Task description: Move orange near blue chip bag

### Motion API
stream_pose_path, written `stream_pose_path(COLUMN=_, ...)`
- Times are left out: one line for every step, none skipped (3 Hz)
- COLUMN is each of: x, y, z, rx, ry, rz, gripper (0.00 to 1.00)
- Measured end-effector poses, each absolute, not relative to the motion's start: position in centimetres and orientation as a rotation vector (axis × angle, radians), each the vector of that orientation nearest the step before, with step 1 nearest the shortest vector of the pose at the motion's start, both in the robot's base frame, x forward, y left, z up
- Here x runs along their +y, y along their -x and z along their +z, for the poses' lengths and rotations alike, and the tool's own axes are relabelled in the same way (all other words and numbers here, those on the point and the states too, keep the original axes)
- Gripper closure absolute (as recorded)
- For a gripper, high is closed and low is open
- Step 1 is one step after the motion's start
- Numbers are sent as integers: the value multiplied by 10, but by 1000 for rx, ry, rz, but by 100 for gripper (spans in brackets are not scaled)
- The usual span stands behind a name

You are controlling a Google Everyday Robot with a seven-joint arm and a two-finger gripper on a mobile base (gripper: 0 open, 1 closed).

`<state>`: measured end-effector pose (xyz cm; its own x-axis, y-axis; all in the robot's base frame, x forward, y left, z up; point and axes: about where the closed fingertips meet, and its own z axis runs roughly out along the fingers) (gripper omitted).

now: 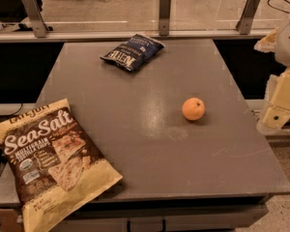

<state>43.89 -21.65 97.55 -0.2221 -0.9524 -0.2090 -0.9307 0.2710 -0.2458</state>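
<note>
The orange (193,108) rests on the grey table (135,105), right of centre, upright and touching nothing else. The blue bag (133,52) lies flat near the table's far edge, slightly left of centre, well apart from the orange. The Sea Salt bag (53,163) lies on the near left corner, its lower end overhanging the table edge. The gripper (279,105) is at the right border of the view, beyond the table's right edge and raised above the tabletop. It holds nothing visible, and it is fully open. The orange sits between the gripper and the table centre, apart from the gripper.
</note>
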Motion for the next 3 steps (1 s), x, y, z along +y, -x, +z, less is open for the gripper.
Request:
stream_pose_path(x=-216, y=-439, z=975, rx=2231, ry=1721, rz=-96, gripper=0)
stream_pose_path(x=-215, y=-456, z=952, rx=2225, ry=1695, rz=-62, gripper=0)
stream_pose_path(x=-218, y=-487, z=916, rx=2218, ry=1612, rz=-31, gripper=0)
